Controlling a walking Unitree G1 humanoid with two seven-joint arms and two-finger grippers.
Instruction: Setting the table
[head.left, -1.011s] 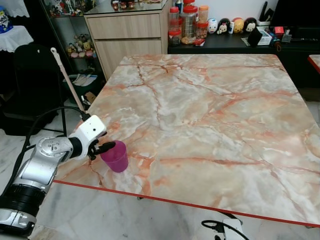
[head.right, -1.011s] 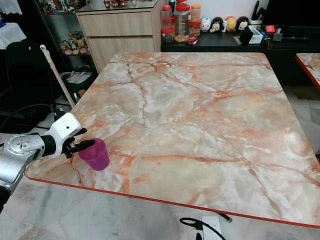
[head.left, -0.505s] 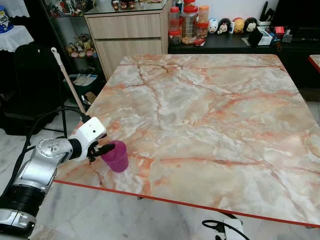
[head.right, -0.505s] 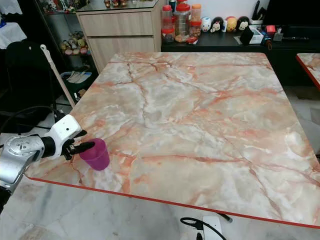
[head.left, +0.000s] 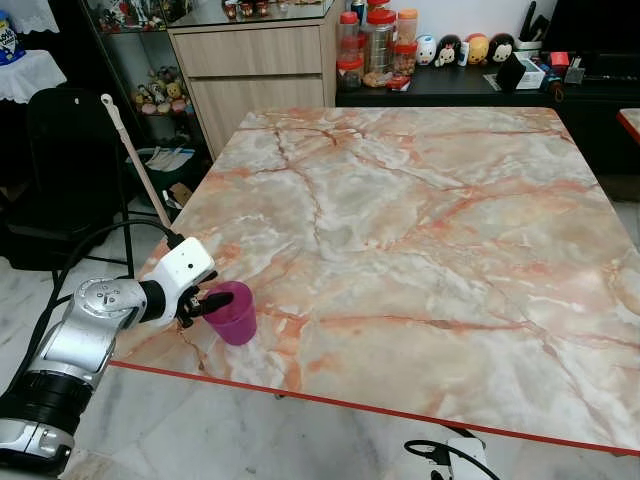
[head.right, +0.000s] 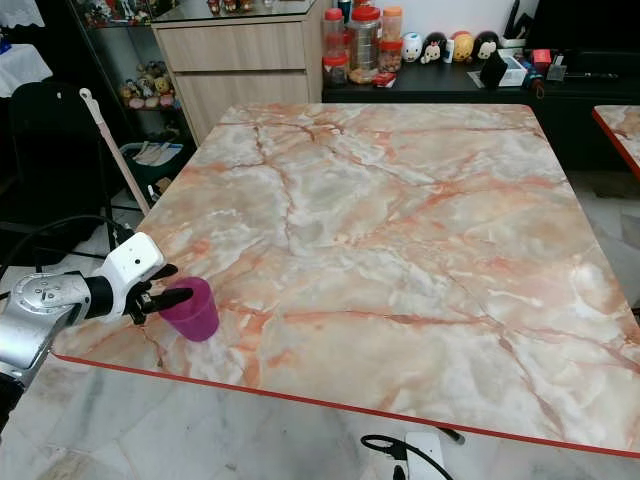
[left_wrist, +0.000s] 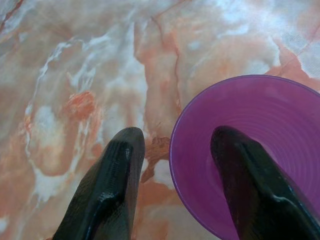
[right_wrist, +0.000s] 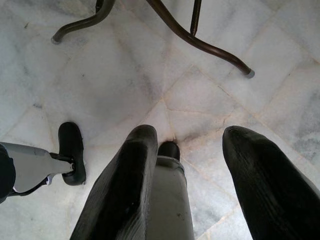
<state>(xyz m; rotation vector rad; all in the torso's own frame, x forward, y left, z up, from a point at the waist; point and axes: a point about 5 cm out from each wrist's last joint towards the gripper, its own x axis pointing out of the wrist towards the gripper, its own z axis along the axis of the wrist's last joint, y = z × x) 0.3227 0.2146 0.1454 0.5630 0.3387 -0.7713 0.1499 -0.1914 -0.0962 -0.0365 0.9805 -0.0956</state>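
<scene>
Left gripper (head.left: 207, 300) straddles the purple cup (head.left: 233, 313) wall, fingers apart, cup upright at its 3 o'clock near bench (head.left: 420, 230) corner; right gripper (right_wrist: 187, 165) idle, parted.

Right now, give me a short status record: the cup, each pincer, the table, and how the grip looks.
cup: purple cup, upright on the table's near left corner
left pincer: at the cup, one finger inside the rim, the other outside the wall
grip: fingers straddle the cup wall with a gap showing, so not closed on it
right pincer: open, hanging low over the tiled floor
table: marble top with a red edge, bare around the cup
</scene>
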